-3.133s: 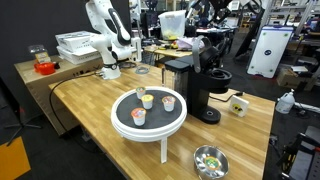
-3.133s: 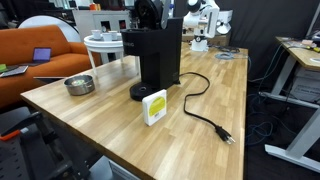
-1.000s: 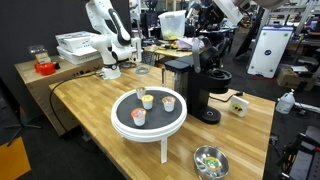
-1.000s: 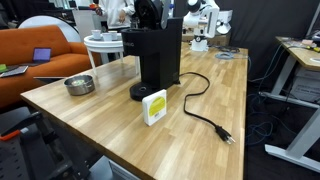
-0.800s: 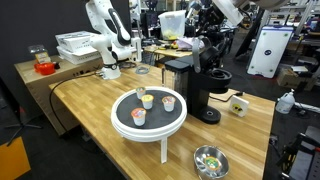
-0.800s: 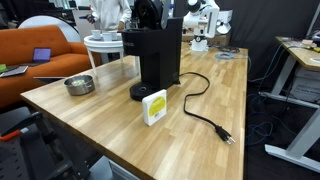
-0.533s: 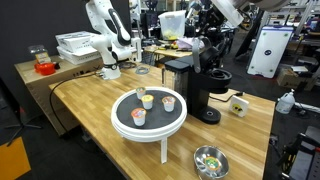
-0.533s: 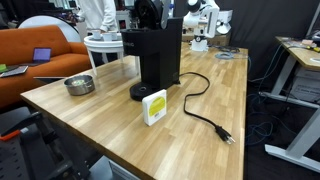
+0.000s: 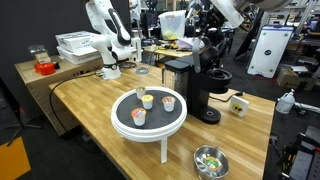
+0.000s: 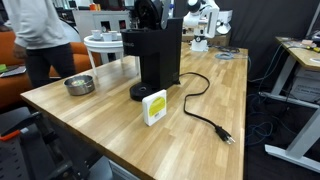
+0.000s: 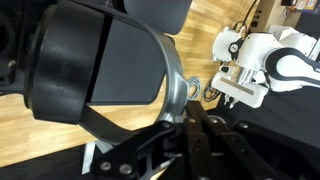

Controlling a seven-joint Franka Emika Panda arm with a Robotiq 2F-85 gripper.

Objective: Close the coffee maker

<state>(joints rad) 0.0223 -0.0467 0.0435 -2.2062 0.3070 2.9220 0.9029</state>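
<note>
While the Franka arm [image 9: 222,12] reaches down from overhead, its pincer [image 9: 207,46] hangs right over the top of the black coffee maker [image 9: 189,88], which stands directly beneath it on the wooden table [image 9: 95,98]. In the wrist view the pincer's dark fingers [image 11: 150,150] sit close against the machine's rounded lid [image 11: 95,60], just beside a curved metal rim [image 11: 176,85]. They are pressed together; they merge into one dark mass.

Below the pincer and off to one side, a round white stand [image 9: 122,124] carries four small cups [image 9: 147,99]. Near the machine's base, also under the pincer, lies a yellow-and-white box [image 9: 238,103]. A metal bowl [image 9: 209,160] rests well apart from it, towards the table's edge.

Seen from behind in an exterior view, a power cord [image 10: 196,100] trails away from the machine, and its plug [image 10: 226,136] lies loose on the wood. A person in a grey shirt [image 10: 38,30] stands far from the pincer, by an orange sofa [image 10: 85,55]. A white robot arm [image 9: 103,35] stands on the far end of the table.
</note>
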